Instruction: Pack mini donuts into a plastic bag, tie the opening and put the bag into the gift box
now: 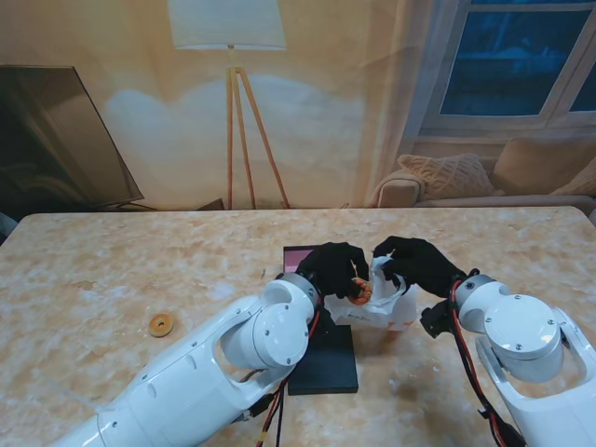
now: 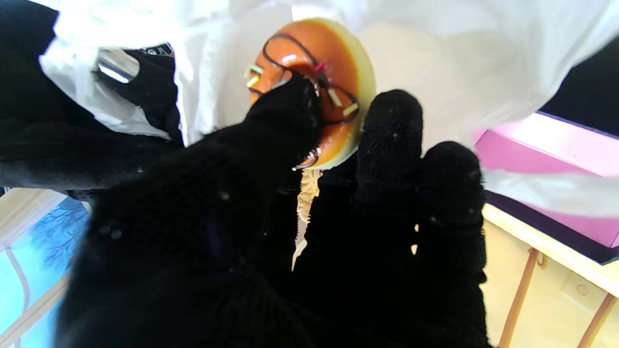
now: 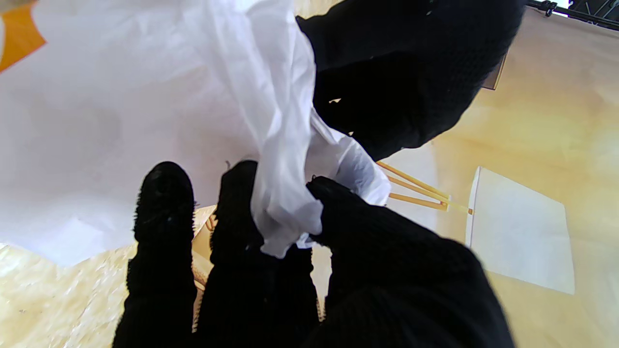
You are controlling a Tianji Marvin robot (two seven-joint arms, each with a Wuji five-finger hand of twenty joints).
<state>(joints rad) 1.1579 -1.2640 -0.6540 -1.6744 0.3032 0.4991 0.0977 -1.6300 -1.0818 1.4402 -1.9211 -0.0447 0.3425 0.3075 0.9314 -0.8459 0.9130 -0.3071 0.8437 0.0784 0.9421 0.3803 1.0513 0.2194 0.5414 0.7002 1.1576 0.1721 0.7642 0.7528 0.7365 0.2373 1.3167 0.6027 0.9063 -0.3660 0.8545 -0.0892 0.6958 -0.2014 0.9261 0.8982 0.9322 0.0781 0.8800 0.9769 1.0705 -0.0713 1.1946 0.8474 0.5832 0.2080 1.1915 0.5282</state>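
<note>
While the black-gloved right hand (image 1: 417,264) is pinching the thin white plastic bag's (image 1: 386,303) rim, the black-gloved left hand (image 1: 333,268) is gripping a glossy caramel-glazed, sprinkle-flecked mini donut (image 2: 319,84) at its mouth.

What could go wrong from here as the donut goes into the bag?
1. The right hand pinches only a bunched edge of the plastic bag; if that slips, the mouth may collapse before the left hand lets go.
2. The donut sits at the opening, held at the fingertips; released too soon, it could drop onto the table.
3. Another donut lies far to the left, so the reach may tug the bag.
</note>
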